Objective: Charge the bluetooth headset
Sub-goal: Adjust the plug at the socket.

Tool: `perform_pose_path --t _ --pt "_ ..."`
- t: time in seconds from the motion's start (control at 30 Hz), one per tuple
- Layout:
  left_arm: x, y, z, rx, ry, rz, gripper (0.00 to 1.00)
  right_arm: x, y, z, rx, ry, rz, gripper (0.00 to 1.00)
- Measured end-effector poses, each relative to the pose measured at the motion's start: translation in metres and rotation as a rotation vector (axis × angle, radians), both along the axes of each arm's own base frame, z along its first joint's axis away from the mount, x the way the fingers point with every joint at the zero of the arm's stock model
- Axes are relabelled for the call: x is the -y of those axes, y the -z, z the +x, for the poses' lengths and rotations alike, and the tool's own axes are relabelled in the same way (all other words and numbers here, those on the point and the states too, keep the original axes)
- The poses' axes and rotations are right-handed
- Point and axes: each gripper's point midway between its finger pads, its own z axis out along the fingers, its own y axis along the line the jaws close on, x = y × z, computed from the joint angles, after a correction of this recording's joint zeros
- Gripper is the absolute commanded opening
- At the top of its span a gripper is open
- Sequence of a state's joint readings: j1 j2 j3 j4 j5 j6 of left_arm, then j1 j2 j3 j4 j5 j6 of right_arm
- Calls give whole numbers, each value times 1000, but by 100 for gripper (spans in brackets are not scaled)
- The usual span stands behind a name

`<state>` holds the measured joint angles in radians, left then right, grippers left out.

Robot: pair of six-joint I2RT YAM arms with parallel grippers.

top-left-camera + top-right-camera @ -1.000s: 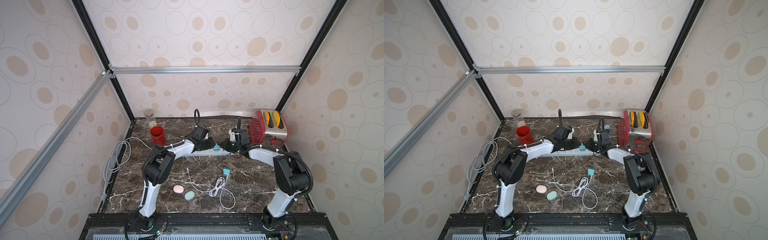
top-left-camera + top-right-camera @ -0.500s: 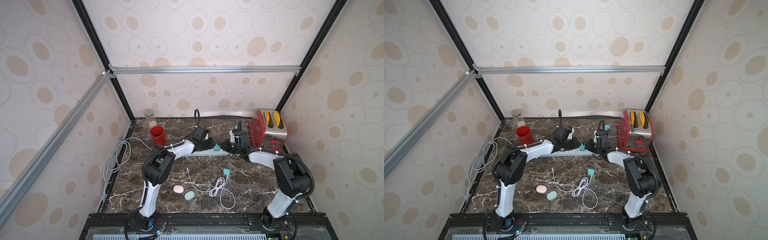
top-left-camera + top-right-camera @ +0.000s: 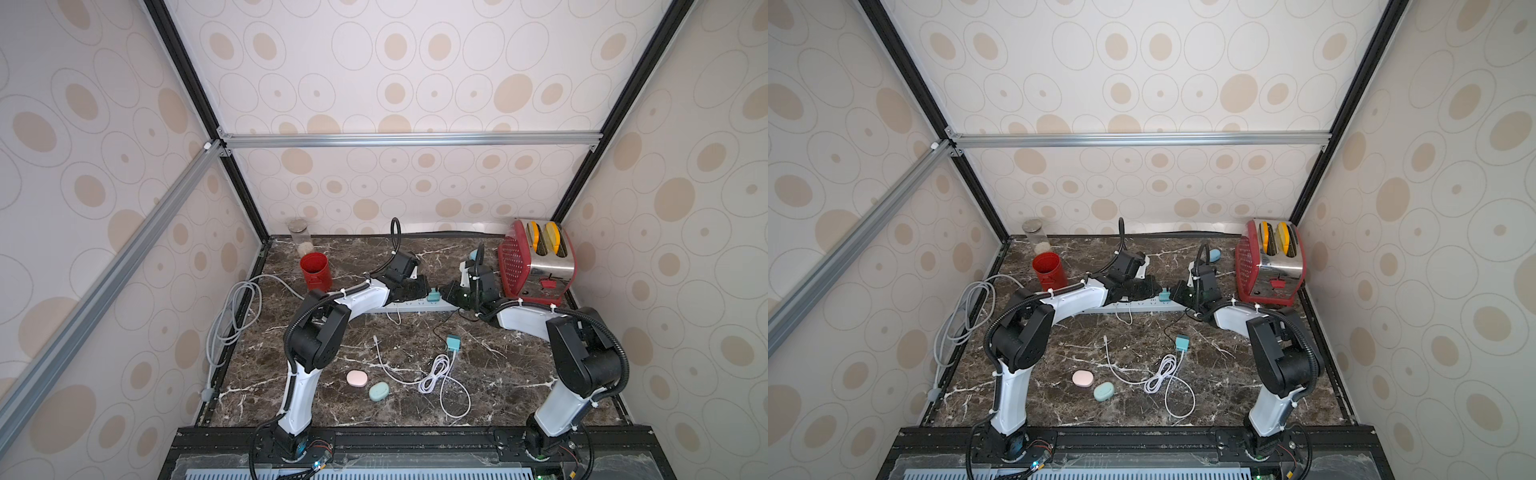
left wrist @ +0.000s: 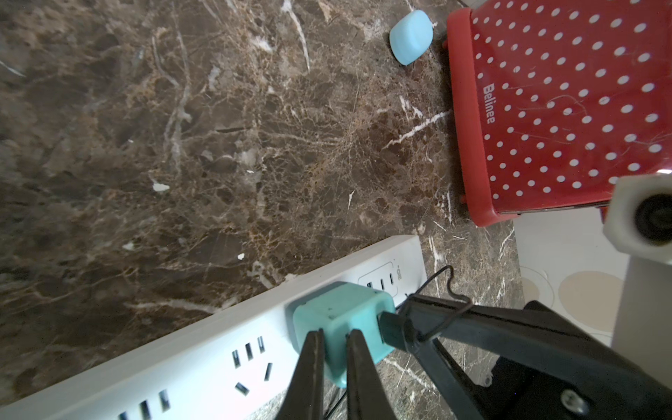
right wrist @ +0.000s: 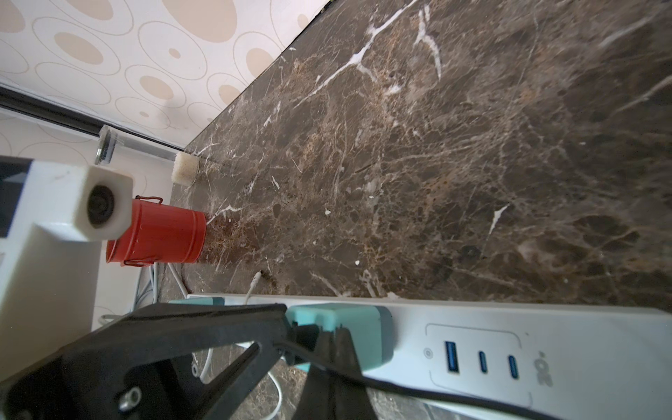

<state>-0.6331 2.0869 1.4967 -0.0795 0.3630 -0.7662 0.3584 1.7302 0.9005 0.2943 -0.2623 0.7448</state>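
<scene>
A teal charger (image 3: 433, 296) (image 4: 342, 320) sits plugged into the white power strip (image 3: 415, 306) (image 4: 182, 363). My left gripper (image 4: 334, 332) is slightly open, its tips parted at the charger. From the opposite side my right gripper (image 5: 331, 334) is shut on a black cable plug (image 4: 391, 327) that is against the charger's side. In both top views the two grippers (image 3: 426, 291) (image 3: 1177, 291) meet over the strip. A pink headset case (image 3: 357, 378) and a green one (image 3: 379, 391) lie near the front. A blue case (image 4: 411, 36) lies by the toaster.
A red toaster (image 3: 536, 262) stands at the back right, and a red cup (image 3: 316, 272) and glass jar (image 3: 300, 237) at the back left. A second teal charger (image 3: 453, 343) with a coiled white cable (image 3: 436, 372) lies mid-table. Grey cable (image 3: 237, 311) loops along the left edge.
My right gripper has edged left toward the plugged-in teal charger and its jaws have closed fully. The left arm has barely moved.
</scene>
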Motion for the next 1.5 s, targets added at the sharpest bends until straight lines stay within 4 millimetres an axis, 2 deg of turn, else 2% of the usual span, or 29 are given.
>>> perform_pose_path --t 0.33,0.6,0.7,0.8,0.9,1.03,1.13,1.27,1.33,1.4,1.5 --pt "2 -1 -4 6 5 18 12 3 3 -2 5 11 -10 3" --pt "2 -3 -4 12 11 58 13 2 0 2 -5 4 -37 15" --pt "2 -6 -4 5 21 75 21 4 -1 -4 -25 -3 -65 24" --pt "4 -11 -4 7 35 77 33 2 0 -28 -80 -50 -97 34" --pt "4 -21 3 31 41 74 46 5 -12 -50 -90 -86 -118 43" --pt "-1 -38 10 77 45 74 51 20 -39 -72 -41 -98 -138 44" --pt "-11 -57 8 121 42 74 52 29 -48 -89 -27 -131 -163 42" --pt "-32 -85 -15 209 65 63 54 32 -39 -113 -68 -227 -207 41" --pt "-44 -92 -30 256 79 61 55 33 -30 -127 -90 -282 -232 41" --pt "-55 -89 -45 282 95 75 54 36 -22 -141 -100 -330 -256 40" --pt "-75 -70 -63 285 99 137 49 39 -21 -155 -69 -396 -289 40"
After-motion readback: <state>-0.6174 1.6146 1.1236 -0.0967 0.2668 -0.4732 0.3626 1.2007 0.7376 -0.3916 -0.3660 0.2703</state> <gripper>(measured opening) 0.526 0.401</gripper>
